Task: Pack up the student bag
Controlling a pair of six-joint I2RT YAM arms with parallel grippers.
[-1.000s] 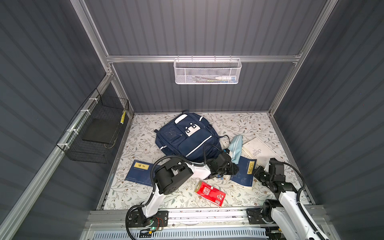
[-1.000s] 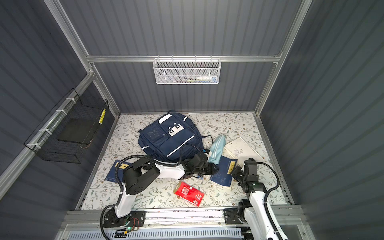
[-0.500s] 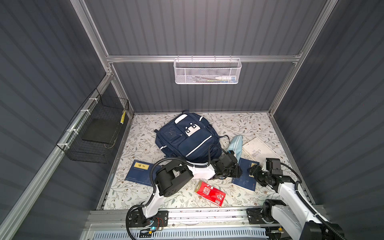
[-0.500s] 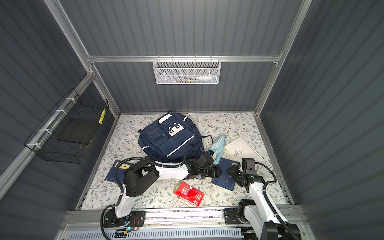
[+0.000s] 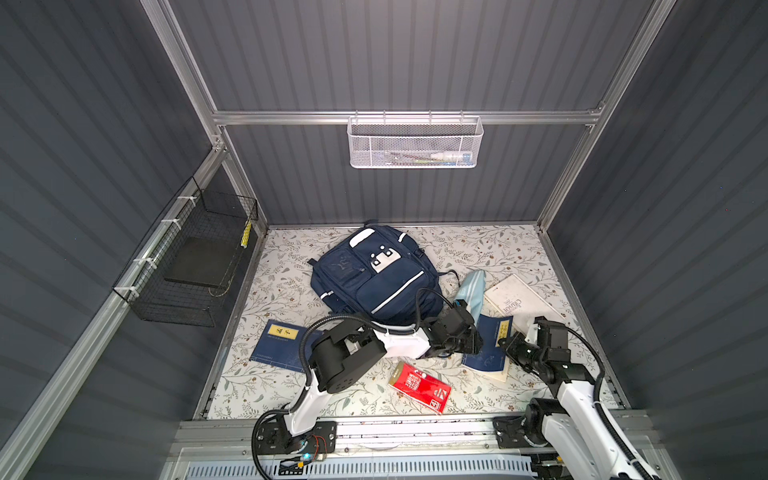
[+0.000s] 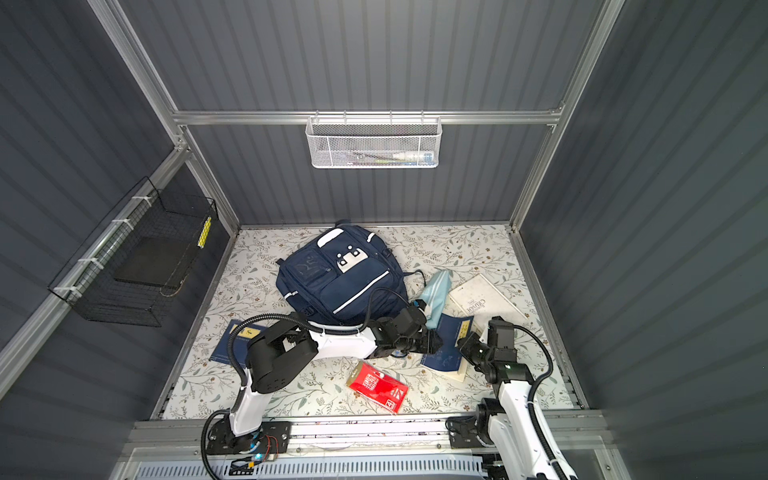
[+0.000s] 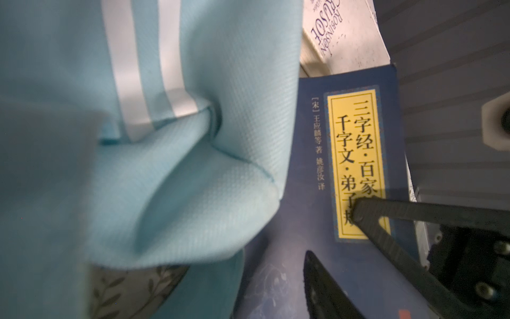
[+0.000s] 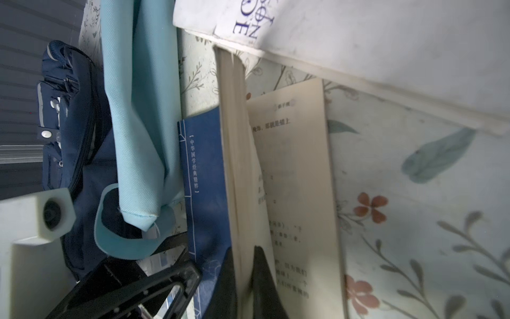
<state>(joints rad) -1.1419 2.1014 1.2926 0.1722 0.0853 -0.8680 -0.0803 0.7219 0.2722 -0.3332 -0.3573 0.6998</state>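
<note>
Floral tabletop carries everything. The student bag lies flat, front up, at back centre in both top views; the left arm's forearm crosses over its near edge. White book lies flat to the right of the bag, near the right wall. Blue book sits just in front of the white book. Second blue book lies flat at front left, well apart from the rest. Light-blue pouch is between bag and white book, standing on edge, its near end down at the left gripper. Red packet lies flat at front centre, touching nothing.

Right gripper: fingers clamped on the blue book's right-hand edge, pinching the cover plus a block of pages, which is raised; the lower pages lie flat on the tabletop.

Left gripper: low over the blue book's left side, with the pouch end against it. Jaws are partly apart; cannot tell whether they pinch the pouch.
</note>
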